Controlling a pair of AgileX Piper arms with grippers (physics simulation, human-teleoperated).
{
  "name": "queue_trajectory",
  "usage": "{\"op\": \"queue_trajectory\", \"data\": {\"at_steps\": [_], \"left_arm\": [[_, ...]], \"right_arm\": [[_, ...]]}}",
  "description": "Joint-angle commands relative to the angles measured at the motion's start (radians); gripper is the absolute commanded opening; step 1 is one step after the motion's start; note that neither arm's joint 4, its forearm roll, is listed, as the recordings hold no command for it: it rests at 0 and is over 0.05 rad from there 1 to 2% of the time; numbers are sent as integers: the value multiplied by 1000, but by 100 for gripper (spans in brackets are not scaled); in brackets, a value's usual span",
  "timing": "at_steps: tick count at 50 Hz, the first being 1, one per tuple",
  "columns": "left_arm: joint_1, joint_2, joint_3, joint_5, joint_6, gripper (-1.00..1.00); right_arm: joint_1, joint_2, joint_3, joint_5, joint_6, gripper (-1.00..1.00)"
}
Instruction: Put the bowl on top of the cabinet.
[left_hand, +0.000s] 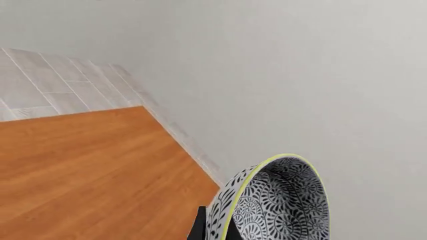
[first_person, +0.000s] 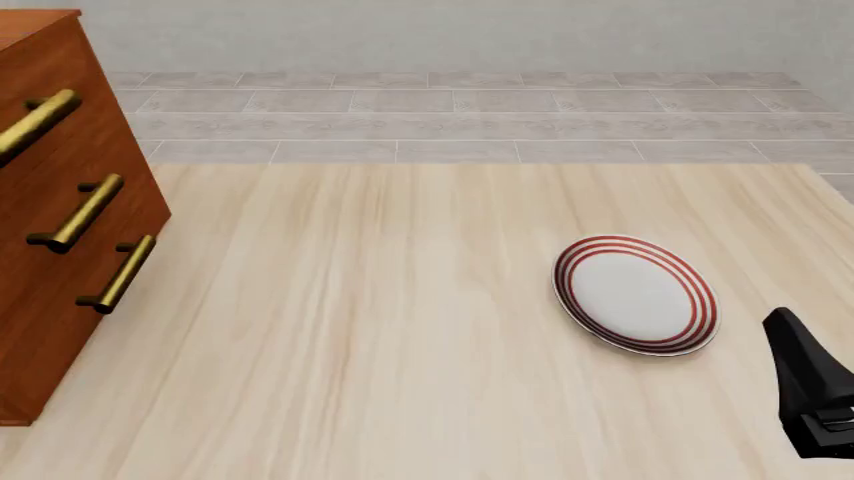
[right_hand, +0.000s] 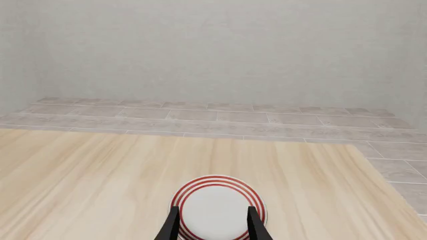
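The deep round bowl (left_hand: 277, 202) with a black-and-white floral pattern and a pale yellowish rim stood tilted on its edge in the left end effector (left_hand: 215, 230), whose dark fingers were closed on its rim. Its open side faced sideways toward the grey wall, above the reddish-brown wooden top of the cabinet (left_hand: 87, 170). Nothing lay inside the bowl. The right end effector (right_hand: 213, 225) had its fingers apart, holding nothing, just before the flat white plate with red rings (right_hand: 219, 207) on the pale wooden tabletop (first_person: 400, 330).
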Motion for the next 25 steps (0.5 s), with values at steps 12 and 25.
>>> {"op": "queue_trajectory", "data": {"at_steps": [12, 25], "left_arm": [[179, 171, -121, -16, 70, -100], [219, 205, -68, -76, 122, -100]], "right_arm": [[1, 3, -2, -2, 0, 100], [1, 3, -2, -2, 0, 100]]}}
